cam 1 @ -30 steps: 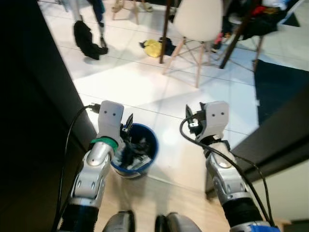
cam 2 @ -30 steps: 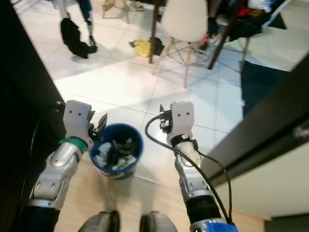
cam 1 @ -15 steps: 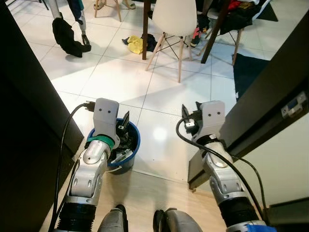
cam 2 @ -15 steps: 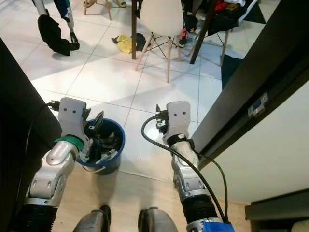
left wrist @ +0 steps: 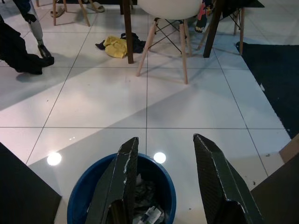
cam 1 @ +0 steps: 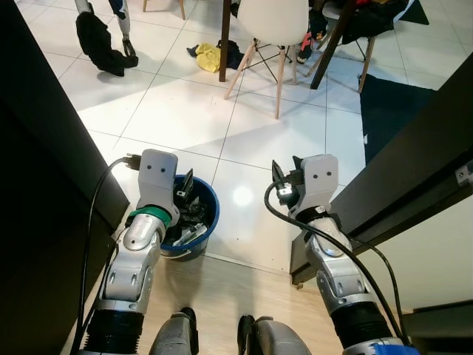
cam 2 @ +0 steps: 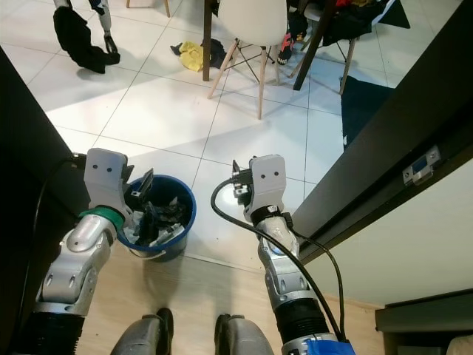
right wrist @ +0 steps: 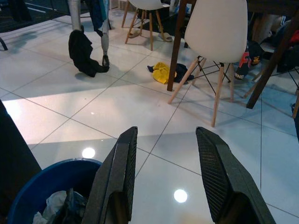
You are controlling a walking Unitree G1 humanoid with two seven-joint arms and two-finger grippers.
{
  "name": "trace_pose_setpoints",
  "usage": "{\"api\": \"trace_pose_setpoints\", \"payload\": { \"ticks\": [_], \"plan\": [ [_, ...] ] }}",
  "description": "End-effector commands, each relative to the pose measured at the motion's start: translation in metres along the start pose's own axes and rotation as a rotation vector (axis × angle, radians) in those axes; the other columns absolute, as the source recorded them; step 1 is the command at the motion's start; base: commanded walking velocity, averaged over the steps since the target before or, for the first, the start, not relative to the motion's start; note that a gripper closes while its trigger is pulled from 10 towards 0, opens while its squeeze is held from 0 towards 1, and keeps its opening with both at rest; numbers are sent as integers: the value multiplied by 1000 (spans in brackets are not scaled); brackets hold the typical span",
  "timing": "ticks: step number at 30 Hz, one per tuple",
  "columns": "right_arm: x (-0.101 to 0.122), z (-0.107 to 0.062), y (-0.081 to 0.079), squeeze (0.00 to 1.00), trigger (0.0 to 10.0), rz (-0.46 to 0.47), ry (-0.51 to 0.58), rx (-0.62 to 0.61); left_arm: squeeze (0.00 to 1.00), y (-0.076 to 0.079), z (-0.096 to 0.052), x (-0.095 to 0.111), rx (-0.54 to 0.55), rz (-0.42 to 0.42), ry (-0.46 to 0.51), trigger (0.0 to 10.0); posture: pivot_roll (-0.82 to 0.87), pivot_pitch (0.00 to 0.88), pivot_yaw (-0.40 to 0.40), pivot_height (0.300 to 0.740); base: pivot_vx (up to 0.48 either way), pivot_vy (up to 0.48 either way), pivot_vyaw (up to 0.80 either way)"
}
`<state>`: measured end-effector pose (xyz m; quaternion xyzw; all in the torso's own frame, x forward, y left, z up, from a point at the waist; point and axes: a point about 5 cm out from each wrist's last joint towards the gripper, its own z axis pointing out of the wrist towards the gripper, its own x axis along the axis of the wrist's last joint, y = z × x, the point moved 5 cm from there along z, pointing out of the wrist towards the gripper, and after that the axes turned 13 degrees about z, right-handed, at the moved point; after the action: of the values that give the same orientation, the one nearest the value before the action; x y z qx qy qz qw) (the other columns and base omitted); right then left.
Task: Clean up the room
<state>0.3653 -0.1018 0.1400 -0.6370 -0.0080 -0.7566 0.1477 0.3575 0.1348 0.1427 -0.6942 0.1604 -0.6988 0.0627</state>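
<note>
Beside the dark wall, on the tiled floor (cam 1: 185, 111): blue bin (cam 1: 209, 214), part-filled with rubbish. Head camera has shifted since a second ago; both arms and bin keep their relative places, so no tidying progress. Left claw (left wrist: 168, 177) gapes over bin, empty. Right claw (right wrist: 163, 177) wide open, empty. Yellow cloth (cam 1: 208, 56) lies left of the white chair (cam 1: 275, 15), uncollected.

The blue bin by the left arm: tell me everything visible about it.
The blue bin is a round, plastic-looking bucket standing upright on the white tile floor, beside a dark wall. It holds crumpled dark and pale rubbish. The left pincer, open, hovers over its rim; contact cannot be told.
</note>
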Motion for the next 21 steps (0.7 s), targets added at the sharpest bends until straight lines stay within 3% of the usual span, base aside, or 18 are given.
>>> {"api": "trace_pose_setpoints", "payload": {
  "ticks": [1,8,18,21],
  "plan": [
    [-8,-3,4,0,10000,-1,-24,-15,0,4,0,-7,-12,5,-22,10000,-16,110,5,740,424,0,0],
    [-8,-4,4,0,10000,-1,-25,-16,0,3,0,-8,-7,-1,-30,10000,-18,111,5,740,322,0,0],
    [-8,-4,5,0,10000,-1,-25,-19,0,3,-1,-7,-4,-1,-19,10000,-18,113,5,740,0,0,0],
    [-8,-4,5,0,10000,-1,-24,-19,0,3,-1,-7,-3,5,-20,10000,-18,113,5,740,-424,0,0]
  ]
}}
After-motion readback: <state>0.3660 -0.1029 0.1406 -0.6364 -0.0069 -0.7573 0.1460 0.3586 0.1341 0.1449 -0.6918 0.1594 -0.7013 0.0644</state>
